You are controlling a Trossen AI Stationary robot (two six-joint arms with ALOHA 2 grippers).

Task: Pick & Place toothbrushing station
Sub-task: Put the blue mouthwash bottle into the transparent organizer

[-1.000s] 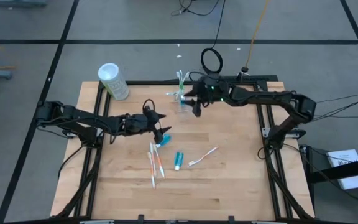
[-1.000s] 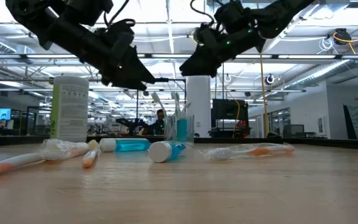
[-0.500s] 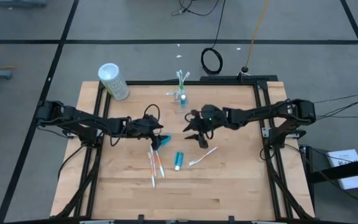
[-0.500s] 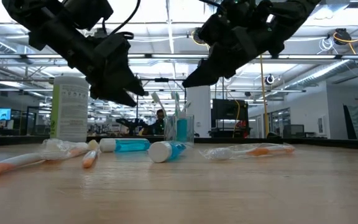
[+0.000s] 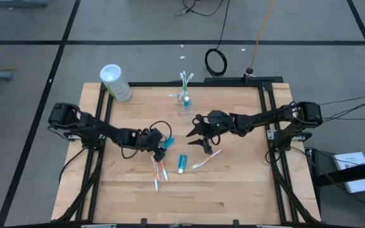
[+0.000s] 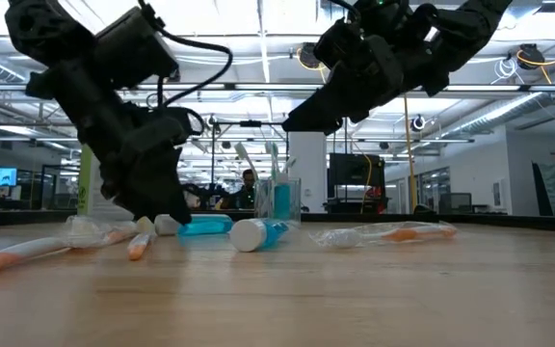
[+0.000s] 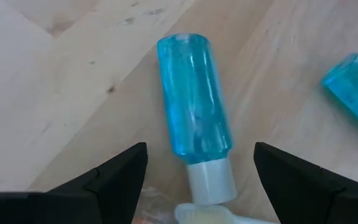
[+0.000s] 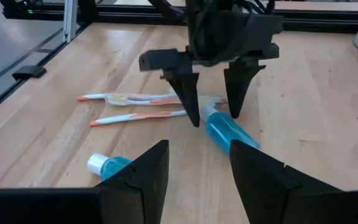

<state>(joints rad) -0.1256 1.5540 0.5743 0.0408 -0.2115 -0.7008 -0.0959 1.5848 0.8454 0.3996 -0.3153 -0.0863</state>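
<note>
At the far left corner of the table [image 5: 233,190] stands a white canister [image 5: 116,82], well apart from the work and apparently no part of it. Further right, the left gripper [image 5: 161,144] has its fingers spread wide and set low on either side of a blue toothpaste tube [image 7: 194,118] lying flat on the wood; nothing is pinched yet, and the wide stance looks chosen so the fingers can drop past the tube's sides before closing. Touching the tube's white cap end, and just in front of it, lie orange-accented toothbrushes [image 5: 158,166], so a closing grip could catch a brush along with the tube. A second toothpaste tube [image 5: 182,163] rests just to the right of those brushes, cap toward the near edge. At the back of the table, near its middle, the clear cup [image 5: 184,101] stands upright with green-accented brushes [image 5: 185,79] already in it, which suggests it is the place the loose pieces are bound for. Right of centre, the right gripper [image 5: 203,134] hangs above the wood, its fingers parted and empty, with one more toothbrush [image 5: 208,159] lying on the boards just in front of it, likely its next pick.
</note>
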